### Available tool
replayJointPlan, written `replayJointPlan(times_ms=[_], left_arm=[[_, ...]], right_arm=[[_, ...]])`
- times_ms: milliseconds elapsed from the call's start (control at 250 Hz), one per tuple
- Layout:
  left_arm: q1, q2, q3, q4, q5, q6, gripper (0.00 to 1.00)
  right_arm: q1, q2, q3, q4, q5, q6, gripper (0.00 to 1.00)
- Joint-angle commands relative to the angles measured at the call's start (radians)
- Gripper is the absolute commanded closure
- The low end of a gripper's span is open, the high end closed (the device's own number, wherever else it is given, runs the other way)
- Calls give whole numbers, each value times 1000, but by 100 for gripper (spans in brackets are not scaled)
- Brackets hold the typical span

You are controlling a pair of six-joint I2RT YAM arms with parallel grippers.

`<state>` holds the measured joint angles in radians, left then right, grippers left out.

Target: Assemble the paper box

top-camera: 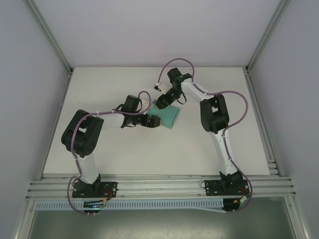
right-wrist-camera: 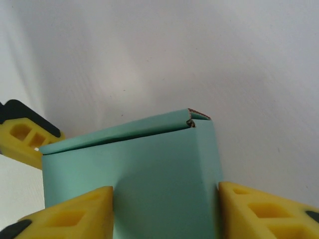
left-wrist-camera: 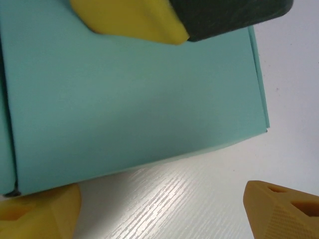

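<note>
The paper box (top-camera: 170,115) sits folded up near the middle of the counter (top-camera: 149,154), with both arms crowded in on it. The right gripper (right-wrist-camera: 164,214) reaches in from the far side. Its fingers (right-wrist-camera: 75,216) bracket the box on either side, but I cannot tell whether they actually bite on the card. The left gripper (left-wrist-camera: 159,211) is spread wide at the box's near left end. One finger is tucked against a corner and the other stands clear on bare counter.

The top flap (right-wrist-camera: 119,133) worries me most. Its seam gapes a little at the corner, so it looks laid over rather than tucked home. A hard squeeze from the right gripper could buckle the thin walls and pop that flap up. The counter looks slick, so a push from one side alone could skate the box away. The two grippers are nearly touching, and a careless move could knock them together.
</note>
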<state>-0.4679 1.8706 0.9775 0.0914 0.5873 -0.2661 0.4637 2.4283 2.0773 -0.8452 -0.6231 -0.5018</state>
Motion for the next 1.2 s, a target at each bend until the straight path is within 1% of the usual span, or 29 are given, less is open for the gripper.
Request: replayJointPlan(times_ms=[0, 60, 140, 184, 300, 436, 496, 580, 652, 676, 691, 707, 723, 775, 799, 847, 907, 975, 995, 1035, 1043, 1079, 1139, 1199], left_arm=[[-4, 44, 56, 32, 9, 19, 16], [-4, 55, 70, 35, 21, 21, 17], [-5, 65, 73, 40, 33, 22, 19], [-5, 67, 104, 44, 32, 23, 19], [-5, 71, 118, 64, 44, 22, 22], [-5, 87, 148, 78, 38, 20, 25], [-5, 92, 153, 89, 37, 13, 25], [-4, 86, 139, 109, 41, 0, 24], [-5, 68, 118, 100, 35, 1, 19], [-5, 59, 111, 92, 33, 2, 15], [-5, 52, 107, 84, 32, 4, 10], [-4, 40, 102, 74, 29, 5, 3], [-5, 36, 96, 69, 25, 4, 2], [-4, 10, 72, 60, 9, 5, 2], [-5, -2, 52, 55, -2, 5, 1], [-5, -30, 23, 48, -28, 5, 1], [-5, -66, -12, 35, -53, 2, 1], [-6, -111, -48, 21, -70, -4, 1], [-5, -126, -58, 14, -77, -6, 1], [-5, -152, -74, -5, -100, -15, 2], [-5, -155, -77, -10, -108, -18, 1], [-5, -189, -83, -46, -148, -31, 1], [-5, -239, -85, -118, -175, -50, 1], [-5, -302, -88, -180, -214, -68, 1]], right_arm=[[33, 36, -17, -117, -68, -51, 50], [41, 50, -14, -135, -77, -62, 50], [57, 78, 6, -178, -92, -80, 57], [66, 89, 14, -198, -96, -86, 57], [85, 106, 15, -224, -102, -81, 60], [90, 118, -3, -239, -156, -84, 60], [90, 121, -12, -237, -164, -88, 60], [89, 119, -21, -204, -139, -57, 60], [83, 107, -24, -156, -97, -7, 59], [80, 101, -23, -133, -74, 20, 57], [77, 97, -22, -117, -59, 39, 55], [73, 94, -19, -101, -44, 56, 55], [68, 93, -14, -94, -48, 62, 54], [51, 92, 17, -100, -85, 72, 44], [44, 90, 27, -87, -80, 101, 43], [31, 71, 29, -48, -22, 160, 41], [14, 40, 14, -11, 44, 187, 28], [-8, 4, 3, 40, 127, 233, 22], [-16, -5, 5, 49, 147, 244, 19], [-30, -20, 10, 76, 205, 277, 3], [-33, -22, 11, 84, 218, 284, 2], [-45, -37, 10, 119, 263, 306, 1], [-67, -62, -1, 195, 329, 364, 1], [-84, -100, -20, 253, 362, 409, 1]])
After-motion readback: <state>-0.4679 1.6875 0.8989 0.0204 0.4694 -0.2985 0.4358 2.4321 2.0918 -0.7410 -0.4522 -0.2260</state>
